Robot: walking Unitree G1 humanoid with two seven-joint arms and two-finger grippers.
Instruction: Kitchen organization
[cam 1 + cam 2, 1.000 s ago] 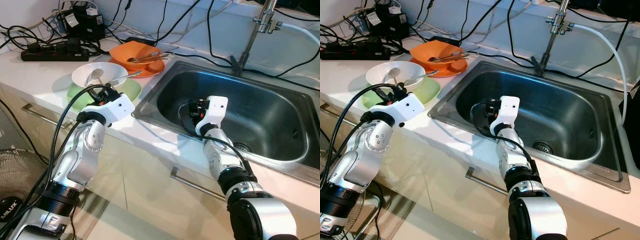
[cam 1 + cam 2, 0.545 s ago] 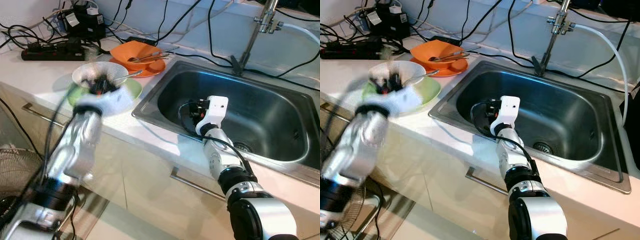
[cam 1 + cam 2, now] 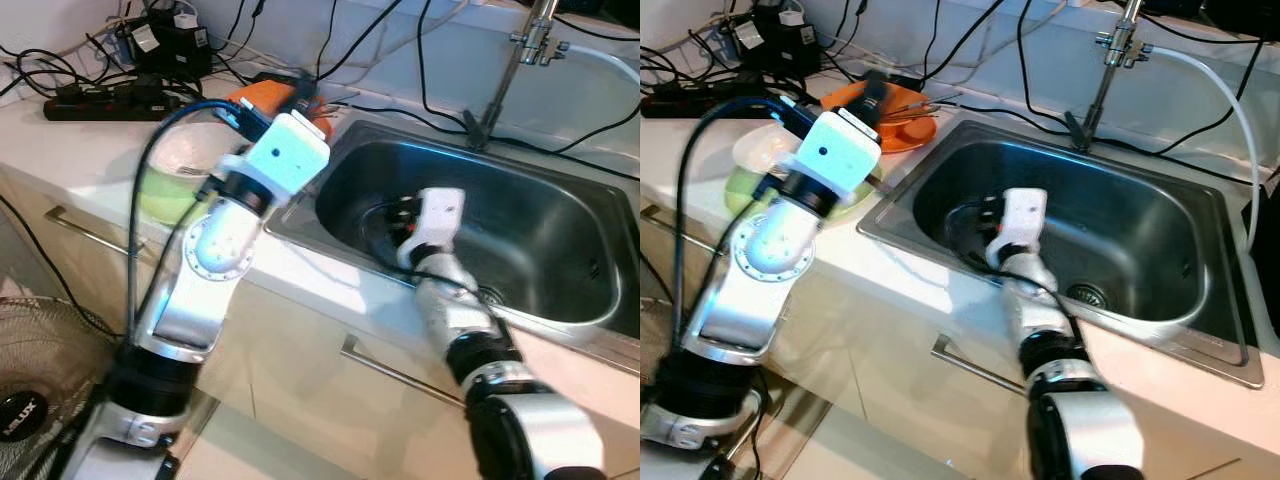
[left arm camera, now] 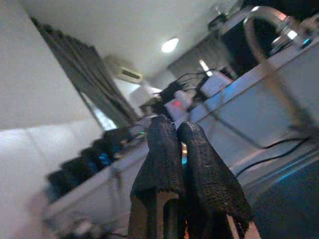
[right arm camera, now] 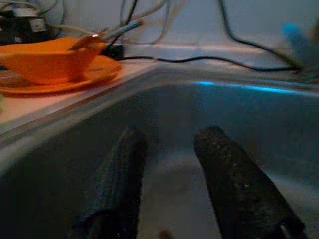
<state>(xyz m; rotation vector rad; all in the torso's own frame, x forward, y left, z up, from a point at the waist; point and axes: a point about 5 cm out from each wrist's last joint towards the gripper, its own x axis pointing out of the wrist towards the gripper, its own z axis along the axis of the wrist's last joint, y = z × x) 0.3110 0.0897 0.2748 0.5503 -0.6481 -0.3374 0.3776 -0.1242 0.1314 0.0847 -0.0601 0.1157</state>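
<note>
Left eye view: the orange bowl stands on its orange plate on the counter, at the left rim of the sink. The left gripper is raised over that bowl, forearm angled up and away from the body. The white bowl on the green plate lies nearer the robot, beside the left elbow. The left arm is the nearer arm to the dishes.

Right eye view: the right gripper hangs inside the basin, forearm reaching over the front rim. The utensils in the orange bowl lie with their long axis pointing toward the sink.

Left wrist view: both black fingers are pressed together with a metal spoon's handle between them. The camera aims upward at the ceiling and tap.

Right wrist view: the two fingers stand apart, empty. The orange bowl sits beyond the sink wall, above finger level.
</note>
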